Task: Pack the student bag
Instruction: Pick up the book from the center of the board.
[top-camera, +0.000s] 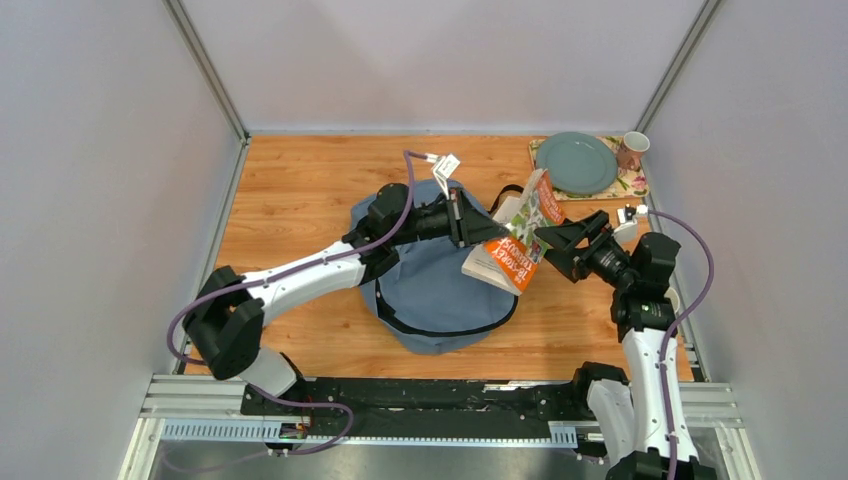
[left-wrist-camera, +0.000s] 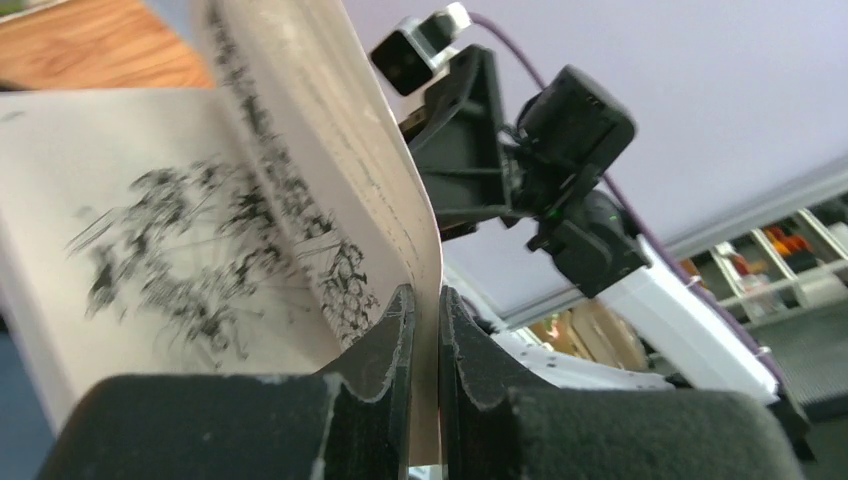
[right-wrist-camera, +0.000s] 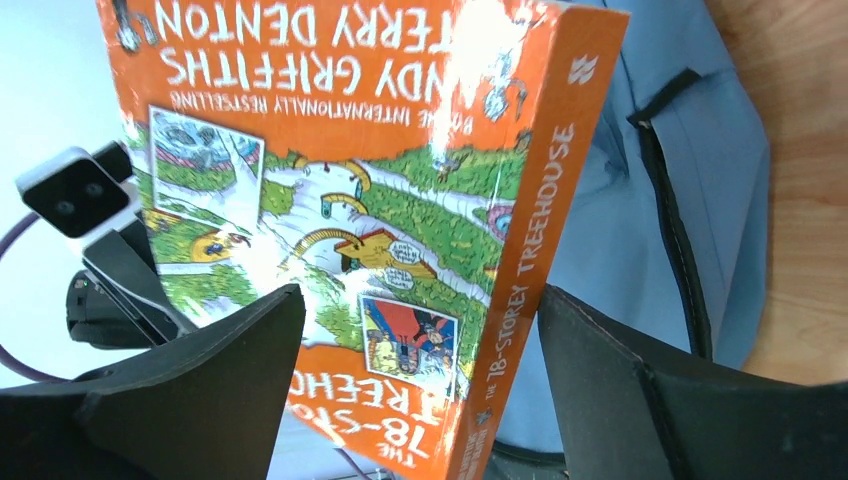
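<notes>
The left gripper (left-wrist-camera: 425, 300) is clamped on the book (left-wrist-camera: 150, 200). Its two dark fingers (left-wrist-camera: 390, 340) are pressed together on a thin curved sheaf of leaves, and a page with a black ink drawing spreads away at their 10 o'clock. In the top view this gripper (top-camera: 470, 228) reaches in from 9 o'clock, above the upper part of the student bag (top-camera: 440, 290).

The right gripper (right-wrist-camera: 420, 300) stands wide apart with the book (right-wrist-camera: 350, 200) between its fingers. The orange spine sits just beside the finger on the right of the wrist view, and a sliver of blue fabric shows between them. The other finger overlaps the lower corner of the cover, and I cannot tell whether it touches. In the top view the right gripper (top-camera: 550, 245) comes at the book (top-camera: 515, 245) from 3 o'clock.

The book hangs tilted and partly fanned open between the two grippers. Its orange and green cover, turned upside down toward the right wrist camera, reads "78-Storey Treehouse".

The student bag, grey-blue with a dark zip line, lies flat at the middle of the wooden table (top-camera: 300, 190). The book is over its 2 o'clock edge, and the bag (right-wrist-camera: 640, 230) fills the background behind the spine.

At the table's 1 o'clock corner, well apart from the bag, a flowered placemat (top-camera: 635, 185) carries a teal plate (top-camera: 577, 163), with a mug (top-camera: 632, 150) at the plate's 2 o'clock.
</notes>
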